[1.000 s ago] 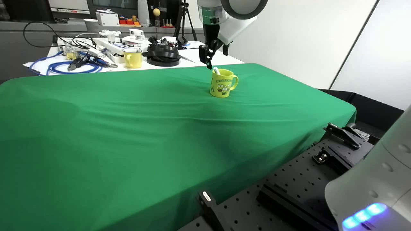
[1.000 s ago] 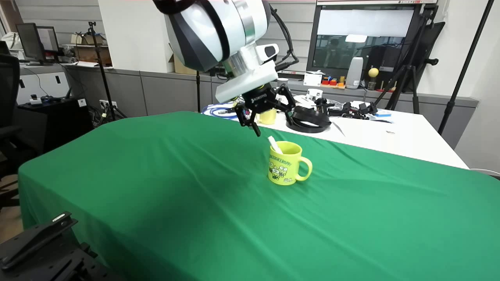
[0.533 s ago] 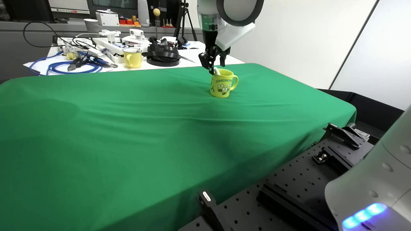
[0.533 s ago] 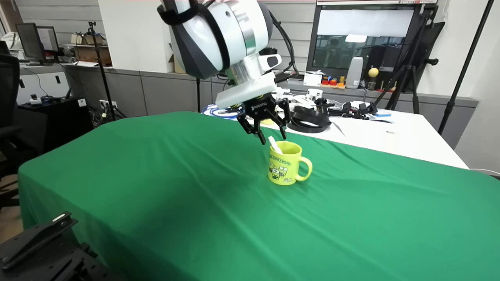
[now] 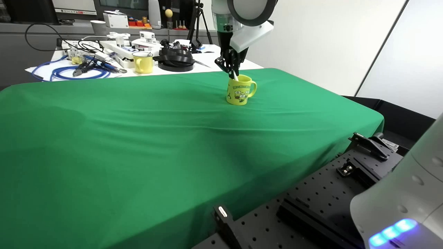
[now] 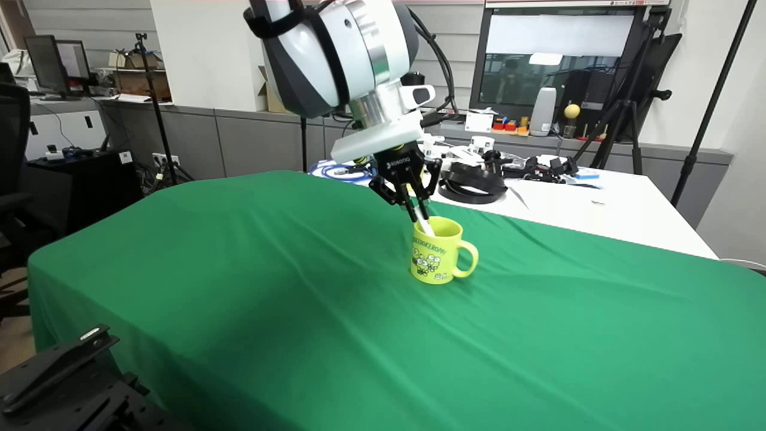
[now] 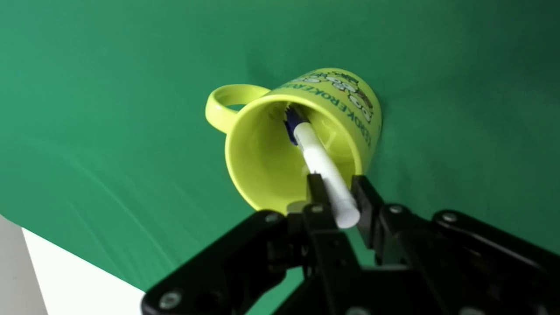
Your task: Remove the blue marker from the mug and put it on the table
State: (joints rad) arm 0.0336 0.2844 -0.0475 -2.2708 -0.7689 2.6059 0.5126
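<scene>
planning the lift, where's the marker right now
In the wrist view, the marker leans inside the mug, right of its handle, white end between the fingers of the end effector.

From my end the mug [image 6: 431, 258] reads smooth and glossy, ceramic or plastic I can't tell; the blue marker [image 7: 321, 157] has a smooth, plastic-looking barrel, and the table [image 6: 269, 269] wears matt, softly wrinkled cloth. I get a mostly matt gripper [image 7: 338, 192] with shiny metal screw heads [image 7: 170, 299], a smooth plastic-looking arm [image 6: 350, 57] with a polished metal band [image 6: 372, 42], and a matt finish on the perforated base plate [image 5: 316, 190].
</scene>
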